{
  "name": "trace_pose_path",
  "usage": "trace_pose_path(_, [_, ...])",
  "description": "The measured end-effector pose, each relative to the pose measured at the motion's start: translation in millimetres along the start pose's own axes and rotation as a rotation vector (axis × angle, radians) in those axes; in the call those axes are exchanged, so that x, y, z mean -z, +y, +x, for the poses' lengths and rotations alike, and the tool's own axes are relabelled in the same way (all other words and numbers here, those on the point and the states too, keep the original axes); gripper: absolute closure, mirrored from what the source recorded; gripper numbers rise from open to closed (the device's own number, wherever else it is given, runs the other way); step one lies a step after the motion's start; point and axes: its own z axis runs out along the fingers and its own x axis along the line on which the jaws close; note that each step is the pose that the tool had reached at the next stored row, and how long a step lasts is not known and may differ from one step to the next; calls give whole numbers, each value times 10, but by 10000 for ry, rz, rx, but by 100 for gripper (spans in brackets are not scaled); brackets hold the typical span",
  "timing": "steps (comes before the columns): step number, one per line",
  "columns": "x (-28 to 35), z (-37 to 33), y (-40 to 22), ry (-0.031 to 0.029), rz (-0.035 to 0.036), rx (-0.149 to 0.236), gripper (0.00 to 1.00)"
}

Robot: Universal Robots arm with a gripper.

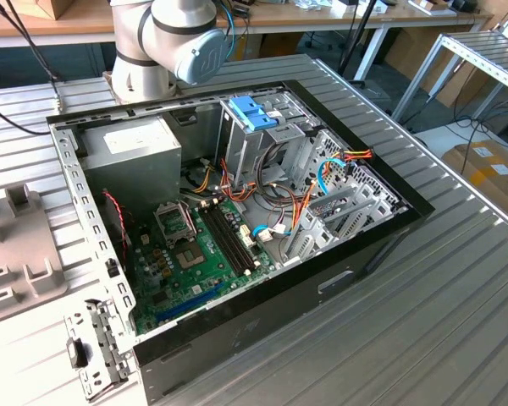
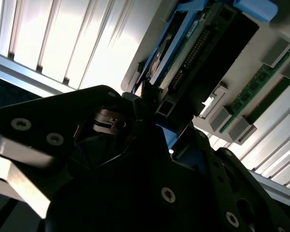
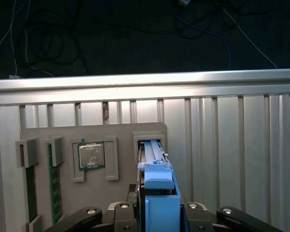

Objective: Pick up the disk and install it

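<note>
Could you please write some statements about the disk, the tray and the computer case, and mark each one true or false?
1. The disk stands on edge in a slot of the grey tray. True.
2. The computer case is closed. False: it is open, and its motherboard shows.
3. A processor chip lies in a tray recess beside the disk. True.
4. The disk sits inside the case. False: it is in the tray, at the gripper.

No legible text anywhere. White label on grey power-supply box [image 1: 132,140]: print too small. Stickers on cardboard box [image 1: 491,173], exterior view's right: unreadable. Markings on processor chip [image 3: 91,155]: indistinct.
</note>
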Motion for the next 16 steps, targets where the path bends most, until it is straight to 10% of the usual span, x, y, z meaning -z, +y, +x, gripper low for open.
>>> trace_pose_path(16, [101, -3, -1, -2, 1, 0, 63])
